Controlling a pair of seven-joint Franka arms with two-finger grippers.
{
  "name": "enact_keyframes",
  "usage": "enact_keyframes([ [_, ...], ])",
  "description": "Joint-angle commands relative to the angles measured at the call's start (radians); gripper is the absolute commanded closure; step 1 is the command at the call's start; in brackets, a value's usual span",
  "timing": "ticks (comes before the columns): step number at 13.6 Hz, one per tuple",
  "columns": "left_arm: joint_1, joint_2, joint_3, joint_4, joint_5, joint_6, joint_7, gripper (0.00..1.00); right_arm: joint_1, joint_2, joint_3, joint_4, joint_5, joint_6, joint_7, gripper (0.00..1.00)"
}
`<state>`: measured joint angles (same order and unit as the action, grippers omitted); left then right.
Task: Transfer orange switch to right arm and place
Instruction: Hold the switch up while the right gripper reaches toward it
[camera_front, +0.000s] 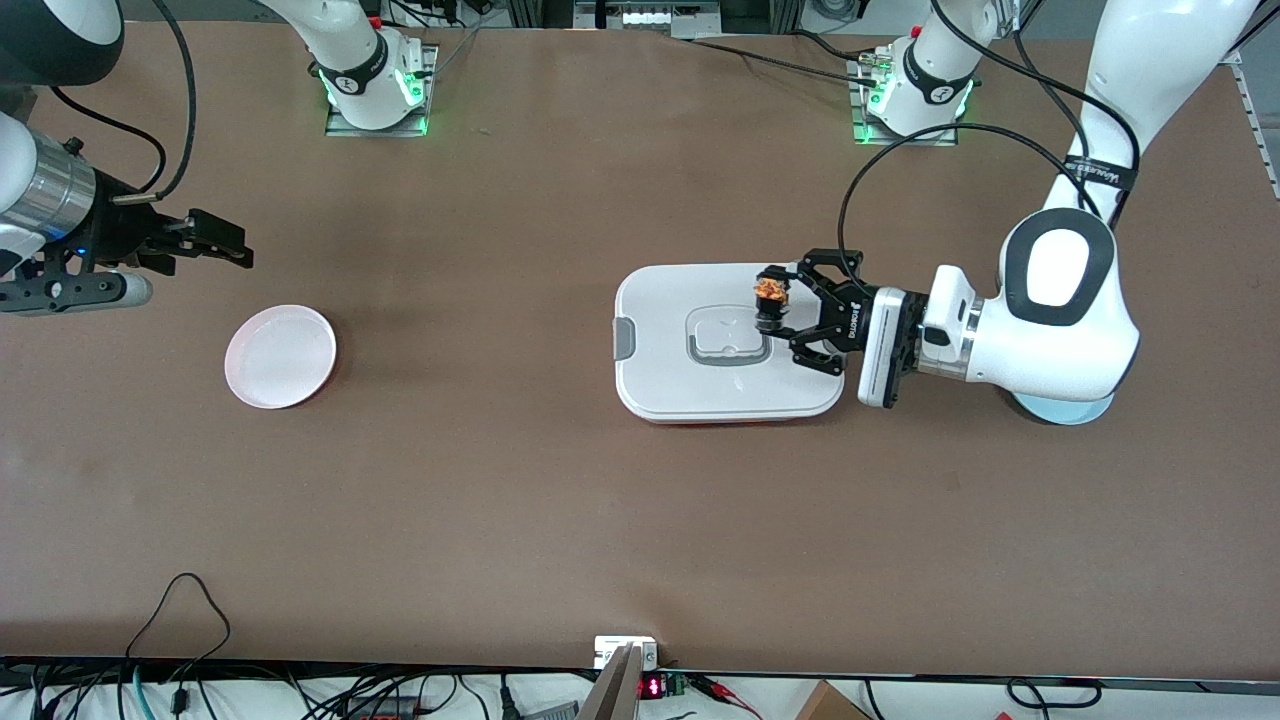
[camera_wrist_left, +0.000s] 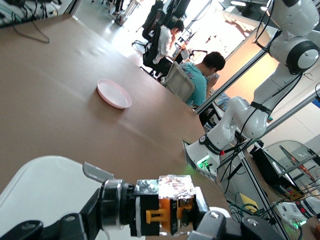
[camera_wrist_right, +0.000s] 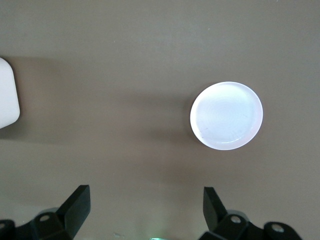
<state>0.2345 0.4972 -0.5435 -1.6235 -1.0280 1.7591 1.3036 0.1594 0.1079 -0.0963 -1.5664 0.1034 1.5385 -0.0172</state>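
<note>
A: Front view first. Where is the orange switch (camera_front: 771, 300)?

B: Up in the air, pinched in the left gripper (camera_front: 772, 308), over the white lidded container (camera_front: 680, 385) that sits on the brown table (camera_front: 560, 500). From here the switch is a small dark body with an orange, mottled end turned up toward the robots' bases.

A: And the right gripper (camera_front: 240, 247)?

B: Hangs over bare table at the right arm's end, waiting. The pink plate (camera_front: 281, 356) lies nearer the front camera than the spot below it, and well apart from the container.

A: Left wrist view, then. A closer look at the switch?

B: Yes. The orange switch (camera_wrist_left: 160, 206) fills the lower part of the frame, lying sideways between the left gripper's black fingers (camera_wrist_left: 220, 226), which are pressed onto it. Black boxy housing, an orange block with a small orange tab on the face, a clear crinkled cover over the top, and a black round collar at one end. The container's white lid (camera_wrist_left: 40, 185) shows under it, with the grey latch (camera_wrist_left: 97, 172) just beside the collar. The pink plate (camera_wrist_left: 114, 93) is farther along the table.

A: Right wrist view?

B: Looks straight down. The right gripper (camera_wrist_right: 145, 212) has its two black fingers (camera_wrist_right: 75, 207) spread wide, nothing between them. The pink plate (camera_wrist_right: 226, 115) lies flat on the table below, and a rounded corner of the white container (camera_wrist_right: 7, 95) shows at the frame's edge. The switch is not in this view.
</note>
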Motion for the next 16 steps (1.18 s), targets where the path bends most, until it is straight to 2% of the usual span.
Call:
enact_keyframes([
  [1, -0.004, -0.02, -0.045, -0.06, -0.127, 0.096, 0.202, 0.73, 0.002, 0.021, 0.012, 0.037, 0.019, -0.032, -0.029, 0.0],
  [3, -0.001, -0.022, -0.116, -0.099, -0.223, 0.23, 0.282, 0.74, 0.008, 0.036, 0.013, 0.029, 0.053, -0.098, -0.067, 0.0],
  [4, -0.003, -0.022, -0.151, -0.101, -0.251, 0.299, 0.295, 0.74, 0.005, 0.038, 0.01, 0.031, 0.143, -0.116, -0.087, 0.0],
  [5, -0.004, -0.02, -0.186, -0.104, -0.265, 0.371, 0.296, 0.76, -0.001, 0.038, 0.004, 0.022, 0.276, -0.129, -0.078, 0.0],
  [8, -0.004, -0.02, -0.275, -0.113, -0.345, 0.531, 0.299, 0.76, -0.004, 0.065, 0.004, 0.005, 0.491, -0.146, -0.029, 0.0],
  [10, -0.004, -0.02, -0.282, -0.113, -0.356, 0.54, 0.299, 0.76, -0.004, 0.075, 0.004, -0.041, 0.672, -0.135, -0.023, 0.0],
  [14, -0.006, -0.02, -0.282, -0.113, -0.357, 0.54, 0.299, 0.76, 0.018, 0.125, 0.007, -0.122, 0.976, -0.083, -0.023, 0.0],
  [16, -0.006, -0.02, -0.282, -0.114, -0.368, 0.54, 0.299, 0.76, 0.061, 0.144, 0.009, -0.2, 1.128, -0.005, -0.032, 0.0],
])
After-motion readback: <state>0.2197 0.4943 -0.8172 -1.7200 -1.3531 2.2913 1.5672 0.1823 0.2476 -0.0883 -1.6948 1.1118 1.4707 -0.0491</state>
